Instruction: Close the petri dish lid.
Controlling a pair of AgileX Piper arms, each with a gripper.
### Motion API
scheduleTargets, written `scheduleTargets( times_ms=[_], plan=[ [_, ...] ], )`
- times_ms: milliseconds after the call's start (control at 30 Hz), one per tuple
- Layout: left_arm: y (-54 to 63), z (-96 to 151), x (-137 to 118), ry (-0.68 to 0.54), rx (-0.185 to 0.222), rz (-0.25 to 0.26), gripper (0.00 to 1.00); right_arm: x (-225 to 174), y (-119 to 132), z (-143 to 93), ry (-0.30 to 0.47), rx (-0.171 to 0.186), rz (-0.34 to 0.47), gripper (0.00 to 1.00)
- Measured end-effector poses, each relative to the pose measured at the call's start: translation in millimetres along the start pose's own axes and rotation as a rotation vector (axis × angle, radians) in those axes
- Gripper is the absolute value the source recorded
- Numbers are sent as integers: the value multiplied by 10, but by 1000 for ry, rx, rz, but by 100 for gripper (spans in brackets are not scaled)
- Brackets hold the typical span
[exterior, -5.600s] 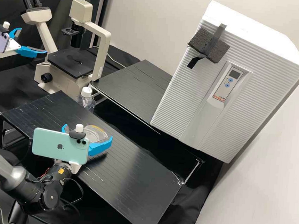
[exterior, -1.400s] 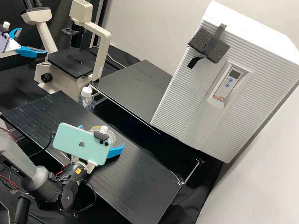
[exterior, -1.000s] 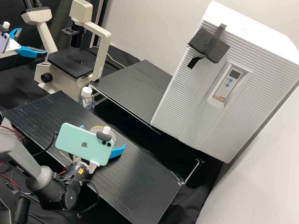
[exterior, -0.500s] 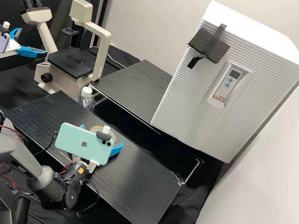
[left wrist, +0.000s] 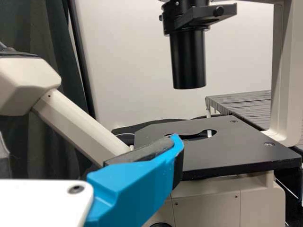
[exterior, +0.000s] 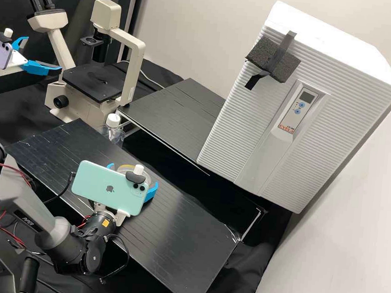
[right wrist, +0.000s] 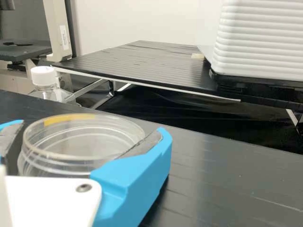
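In the high view, my right gripper (exterior: 133, 177) is at the round clear petri dish (exterior: 144, 172), partly behind the green phone. The right wrist view has the dish (right wrist: 85, 137) upright on the black bench, yellow on its upper rim. My right gripper (right wrist: 90, 130) is closed around it, one finger close on each side; whether the pads touch it I cannot tell. Several clear rims show, but where lid and dish meet is unclear. Far off at the upper left, my left gripper (exterior: 41, 54) stands open and empty; one of its fingers (left wrist: 137, 184) shows in the left wrist view.
A microscope (exterior: 94, 83) stands behind the bench (exterior: 169, 235) at the left, with a white-capped bottle (exterior: 113, 123) beside it. A large white incubator (exterior: 234, 122) rises at the back right, near a second black table (exterior: 175, 113).
Over several seconds my right gripper has moved rightward in the high view. During the last second its fingers have drawn closer together around the dish. The left arm has kept still.
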Motion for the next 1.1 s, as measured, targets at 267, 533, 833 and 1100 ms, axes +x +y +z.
scheduleTargets(
  times_ms=[267, 533, 833, 1100],
  plan=[
    [0, 0, 0, 0, 0, 0, 100, 0, 0, 0, 0, 0, 0, 0],
    [0, 0, 0, 0, 0, 0, 100, -26, 26, 21, -14, 1, 21, 100],
    [0, 0, 0, 0, 0, 0, 100, -50, 45, -20, -17, -28, 41, 100],
    [0, 0, 0, 0, 0, 0, 100, -84, 69, -69, -22, -28, 113, 100]
  ],
)
